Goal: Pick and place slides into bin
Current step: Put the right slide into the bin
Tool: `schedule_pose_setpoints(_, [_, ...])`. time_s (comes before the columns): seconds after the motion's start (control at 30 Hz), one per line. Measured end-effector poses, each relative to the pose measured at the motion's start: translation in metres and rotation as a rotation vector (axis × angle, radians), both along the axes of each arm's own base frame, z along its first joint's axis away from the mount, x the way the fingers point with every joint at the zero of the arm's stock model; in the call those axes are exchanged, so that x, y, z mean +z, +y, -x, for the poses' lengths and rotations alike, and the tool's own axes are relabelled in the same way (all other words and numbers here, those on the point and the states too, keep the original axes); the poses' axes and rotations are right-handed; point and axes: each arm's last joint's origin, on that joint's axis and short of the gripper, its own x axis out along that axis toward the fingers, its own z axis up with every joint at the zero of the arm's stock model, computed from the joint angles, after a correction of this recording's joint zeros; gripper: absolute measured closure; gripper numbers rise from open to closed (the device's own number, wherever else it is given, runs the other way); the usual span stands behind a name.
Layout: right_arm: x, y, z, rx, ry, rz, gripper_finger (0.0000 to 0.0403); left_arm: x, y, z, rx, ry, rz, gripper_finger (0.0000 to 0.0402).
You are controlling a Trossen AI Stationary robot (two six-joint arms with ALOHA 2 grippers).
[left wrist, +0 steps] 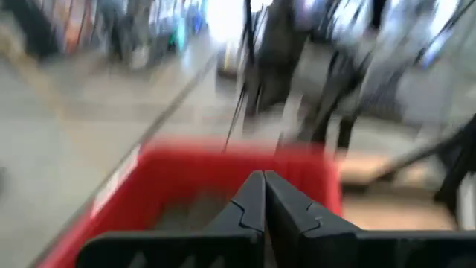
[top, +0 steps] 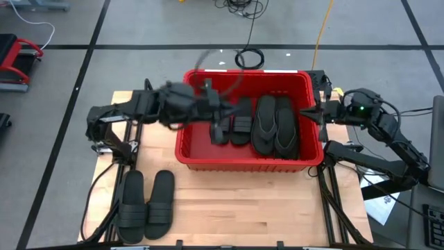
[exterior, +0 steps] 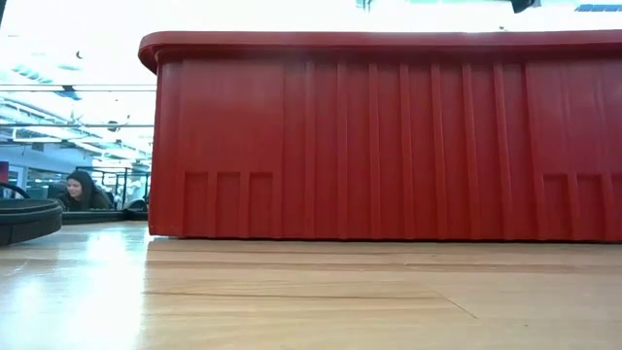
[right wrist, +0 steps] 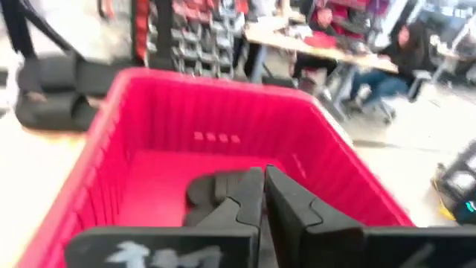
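At the lower left of the overhead picture, two ribbed-strap slides [top: 146, 205] lie side by side on the desk [top: 229, 208]. They look light, soft and grippy, best pinched across the strap. In the middle, the left gripper [top: 220, 117] hovers, fingers together and empty, over the red bin [top: 246, 161] holding flip-flops [top: 275, 125]. At right, the right gripper [top: 313, 114], also closed, waits by the rim. The bin's tall wall stands between.

Overhead and table-level views share the bin [top: 208, 158].
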Motion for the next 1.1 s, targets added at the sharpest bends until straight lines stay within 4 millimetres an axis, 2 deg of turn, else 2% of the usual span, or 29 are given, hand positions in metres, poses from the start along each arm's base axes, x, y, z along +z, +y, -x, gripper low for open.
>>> schedule_pose_setpoints(0.13, [0.007, -0.001, -0.004, 0.045, -0.077, -0.021, 0.0402, -0.02, -0.009, 0.005, 0.101, 0.175, 0.047, 0.0399])
schedule_pose_setpoints(0.27, [0.016, -0.002, -0.008, 0.084, -0.172, -0.103, 0.0397, -0.033, -0.013, 0.005, 0.094, 0.231, 0.074, 0.0393])
schedule_pose_setpoints(0.37, [0.02, -0.001, -0.01, 0.121, -0.231, -0.205, 0.0397, -0.059, -0.016, -0.003, 0.008, 0.28, 0.071, 0.0391])
schedule_pose_setpoints(0.47, [0.026, 0.003, -0.013, 0.265, -0.269, -0.274, 0.0401, -0.087, -0.018, -0.003, -0.057, 0.279, 0.094, 0.0397])
schedule_pose_setpoints(0.6, [0.029, 0.005, -0.021, 0.308, -0.286, -0.392, 0.0402, -0.12, -0.022, 0.022, -0.11, 0.224, 0.158, 0.0396])
schedule_pose_setpoints(0.7, [0.025, 0.006, -0.027, 0.27, -0.273, -0.417, 0.0402, -0.142, -0.031, 0.052, -0.152, 0.168, 0.201, 0.0397])
schedule_pose_setpoints(0.77, [0.023, 0.007, -0.031, 0.256, -0.291, -0.414, 0.0402, -0.144, -0.036, 0.075, -0.186, 0.058, 0.256, 0.04])
schedule_pose_setpoints(0.87, [0.018, 0.008, -0.04, 0.286, -0.38, -0.445, 0.0403, -0.157, -0.041, 0.108, -0.205, -0.01, 0.352, 0.0396])
schedule_pose_setpoints(0.97, [0.005, 0.008, -0.054, 0.314, -0.478, -0.503, 0.0403, -0.171, -0.046, 0.137, -0.196, -0.049, 0.421, 0.0396])
schedule_pose_setpoints(1.1, [-0.027, 0.009, -0.082, 0.303, -0.519, -0.683, 0.0403, -0.173, -0.048, 0.165, -0.156, -0.164, 0.481, 0.0399])
